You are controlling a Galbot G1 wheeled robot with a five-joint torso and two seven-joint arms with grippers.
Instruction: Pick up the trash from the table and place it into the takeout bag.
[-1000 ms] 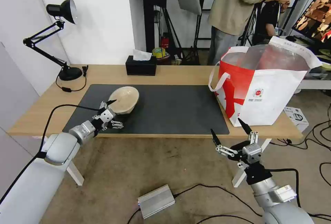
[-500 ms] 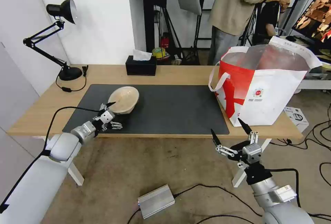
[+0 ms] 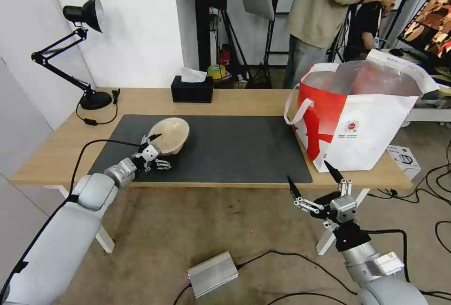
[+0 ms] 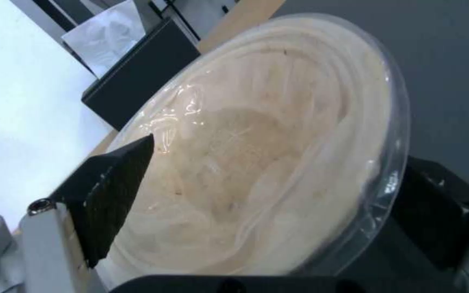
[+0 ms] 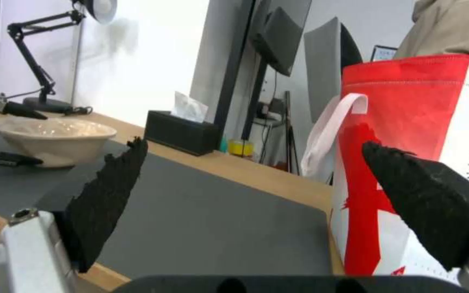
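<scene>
- My left gripper (image 3: pixel 159 151) sits low over the near-left part of the dark grey mat (image 3: pixel 235 150), right at the shallow beige bowl (image 3: pixel 170 135).
- In the left wrist view its fingers (image 4: pixel 110 191) are spread wide, one black pad over the bowl's inside and the other outside the rim; the bowl (image 4: pixel 267 162) lies between them, tipped toward the camera. I can't see either pad pressing on it, so I read the claw as apart, not clamped.
- The bowl rests on the mat on the left half of the table (image 3: pixel 235 100), with a clear film lining its inside.
- My right gripper (image 3: pixel 315 183) hangs above and in front of the table's near edge, close to the takeout bag's corner, fingers (image 5: pixel 110 195) spread apart and holding nothing.
- The takeout bag (image 3: pixel 357 121) stands upright at the right end of the table, just beside the mat's right edge, mouth open and foil lining showing; its white handle (image 5: pixel 329 134) droops on the side facing the mat.
- The bowl and the bag are well apart, with bare mat between them.
- A black tissue box (image 3: pixel 191 89) sits at the table's far edge behind the mat, and a black desk lamp (image 3: pixel 80 51) stands at the far left corner.
</scene>
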